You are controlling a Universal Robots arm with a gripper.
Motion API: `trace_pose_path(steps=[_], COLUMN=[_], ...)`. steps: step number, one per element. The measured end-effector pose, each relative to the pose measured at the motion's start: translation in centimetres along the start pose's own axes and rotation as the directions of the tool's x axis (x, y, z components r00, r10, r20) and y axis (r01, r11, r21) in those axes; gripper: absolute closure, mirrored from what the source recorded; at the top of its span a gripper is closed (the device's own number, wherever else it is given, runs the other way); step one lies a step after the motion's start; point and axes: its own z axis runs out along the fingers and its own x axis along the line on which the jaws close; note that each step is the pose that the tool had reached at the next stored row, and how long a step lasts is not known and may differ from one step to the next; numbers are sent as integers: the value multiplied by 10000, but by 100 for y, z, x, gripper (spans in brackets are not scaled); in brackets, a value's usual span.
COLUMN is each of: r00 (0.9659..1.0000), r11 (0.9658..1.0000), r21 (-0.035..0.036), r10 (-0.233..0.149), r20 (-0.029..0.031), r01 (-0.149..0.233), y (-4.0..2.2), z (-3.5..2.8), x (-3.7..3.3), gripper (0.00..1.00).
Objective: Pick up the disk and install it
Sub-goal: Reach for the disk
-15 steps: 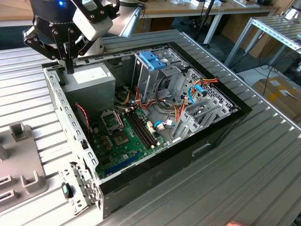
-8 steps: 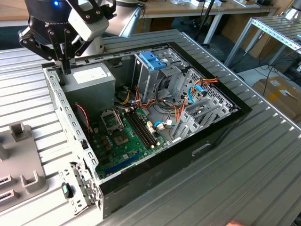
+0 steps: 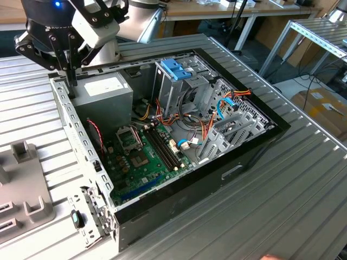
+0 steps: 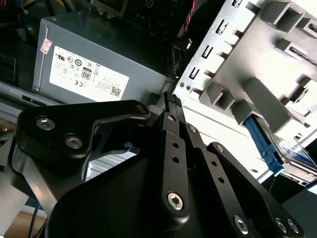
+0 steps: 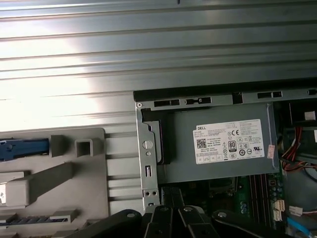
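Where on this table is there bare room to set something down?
Bare ribbed table runs beside the computer case toward the exterior view's right and bottom. A narrower strip lies between the case and the grey fixture. Inside the case is crowded: cables, drive cage, power supply.

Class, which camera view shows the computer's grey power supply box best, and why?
The first wrist view: the power supply lies square-on, its white label whole. The second wrist view shows it slanted, partly behind the gripper. The exterior view shows it in the case's corner, near the gripper.
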Motion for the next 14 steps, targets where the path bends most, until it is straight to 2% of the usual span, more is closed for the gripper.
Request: trace_pose_path(steps=[3,14], r00=[10000,10000], r11=[10000,10000], r21=[0,-1], r10=[0,0], r20=[0,0], r01=[0,0], y=[-4,-13], z=[-2,-4], x=[56,171], gripper=[89,89])
